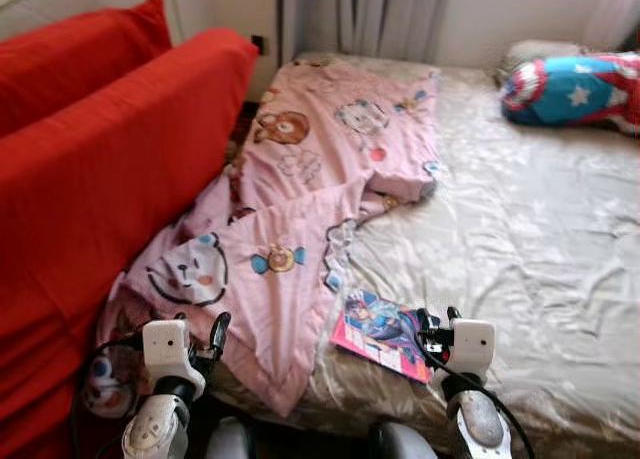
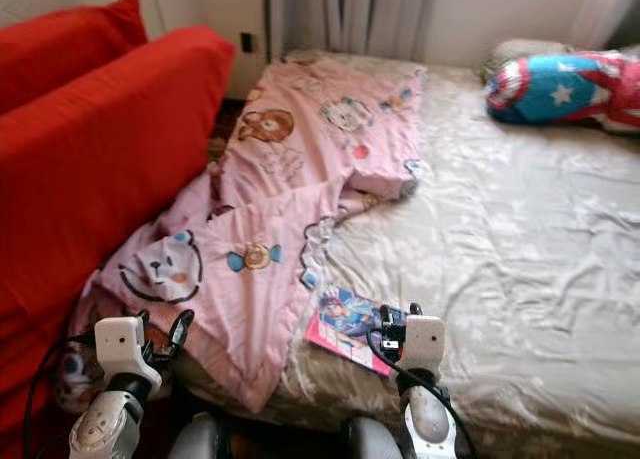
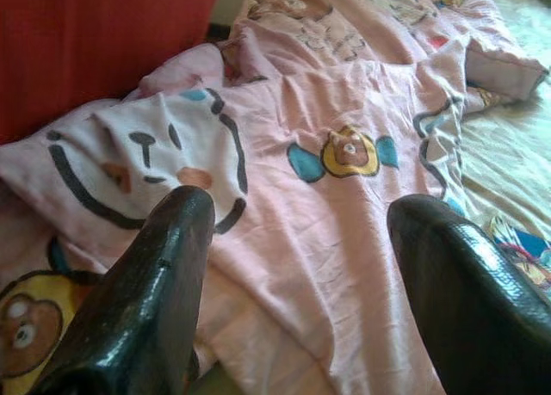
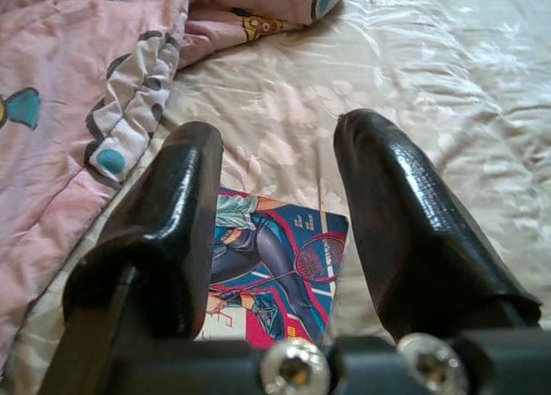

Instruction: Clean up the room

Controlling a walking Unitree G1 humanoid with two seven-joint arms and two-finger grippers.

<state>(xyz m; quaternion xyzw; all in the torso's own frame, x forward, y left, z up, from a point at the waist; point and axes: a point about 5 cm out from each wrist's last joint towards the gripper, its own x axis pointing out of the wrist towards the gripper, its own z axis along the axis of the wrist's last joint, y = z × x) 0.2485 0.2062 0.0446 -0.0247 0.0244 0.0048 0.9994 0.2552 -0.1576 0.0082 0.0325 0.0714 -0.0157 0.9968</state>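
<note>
Right pincer (image 4: pixel 275 231) is spread wide, empty, hovering over the comic book (image 1: pixel 383 333) at the near edge of the bed (image 1: pixel 520 239), lined up for a pickup by the look of it. Left pincer (image 3: pixel 293 283) is also wide and empty, pointed at the pink blanket (image 1: pixel 310 199), which lies rumpled along the bed's left side and spills off the near-left corner against the red sofa (image 1: pixel 100 169). A star-patterned pillow (image 1: pixel 575 89) sits far right. Likely plan: book first, then straighten the blanket.
</note>
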